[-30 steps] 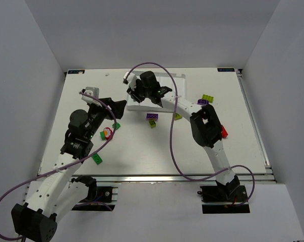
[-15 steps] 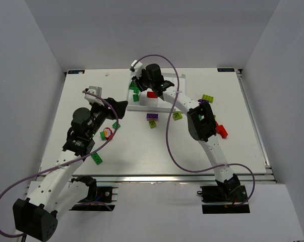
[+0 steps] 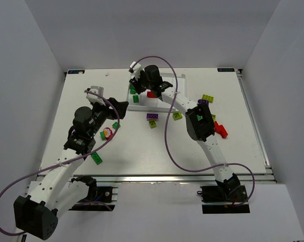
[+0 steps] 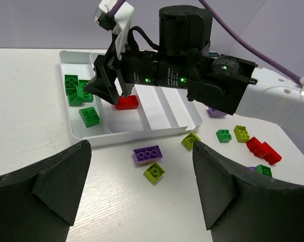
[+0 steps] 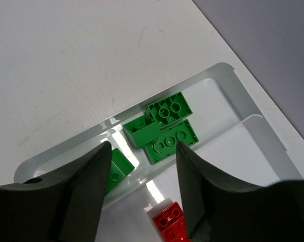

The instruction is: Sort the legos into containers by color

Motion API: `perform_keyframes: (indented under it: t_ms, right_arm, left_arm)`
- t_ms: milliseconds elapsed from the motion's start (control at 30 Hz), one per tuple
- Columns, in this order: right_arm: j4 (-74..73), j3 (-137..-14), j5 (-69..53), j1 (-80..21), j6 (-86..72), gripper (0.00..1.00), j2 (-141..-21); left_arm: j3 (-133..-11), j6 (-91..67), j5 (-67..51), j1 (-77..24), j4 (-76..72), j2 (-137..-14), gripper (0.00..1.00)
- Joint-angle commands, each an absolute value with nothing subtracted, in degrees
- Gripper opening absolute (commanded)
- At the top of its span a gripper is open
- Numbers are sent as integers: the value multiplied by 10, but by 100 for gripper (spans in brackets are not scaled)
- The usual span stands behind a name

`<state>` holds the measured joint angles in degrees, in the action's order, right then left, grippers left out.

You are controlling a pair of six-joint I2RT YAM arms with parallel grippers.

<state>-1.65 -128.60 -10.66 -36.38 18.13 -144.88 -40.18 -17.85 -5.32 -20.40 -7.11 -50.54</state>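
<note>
The white tray [image 3: 167, 103] lies at the back centre, and its leftmost container holds several green legos [image 5: 167, 126]. One red lego [image 4: 127, 102] lies in the container beside them. My right gripper [image 3: 141, 89] hovers open just above that end of the tray, and in the right wrist view the gripper [image 5: 141, 147] has nothing between its fingers. My left gripper [image 3: 121, 108] is open and empty left of the tray. Ahead of it on the table lie a purple lego [image 4: 147, 154] and a yellow-green lego [image 4: 155, 172].
Loose legos lie right of the tray: yellow-green [image 3: 208, 98], purple [image 3: 202, 102], red [image 3: 221, 130] and another yellow-green [image 3: 177, 116]. Green ones [image 3: 97, 158] and a small red-and-white round object [image 3: 107, 133] lie under the left arm. The right arm's forearm crosses the tray's right side.
My right gripper has moved a little towards the back and opened; the red lego now lies uncovered in the tray. My left arm has edged slightly towards the tray.
</note>
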Motion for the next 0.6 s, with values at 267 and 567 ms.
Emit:
perform_keyframes:
  t_ms: [267,567]
  right_arm:
    - [-125,-1031,-424,-294,168,72,-1163]
    - [-77,-665,-492,-300,178,15,-742]
  left_arm:
    - [-460,-186,36,-202,41,-608,98]
    - [-505,-171,41,-207,121,-743,90]
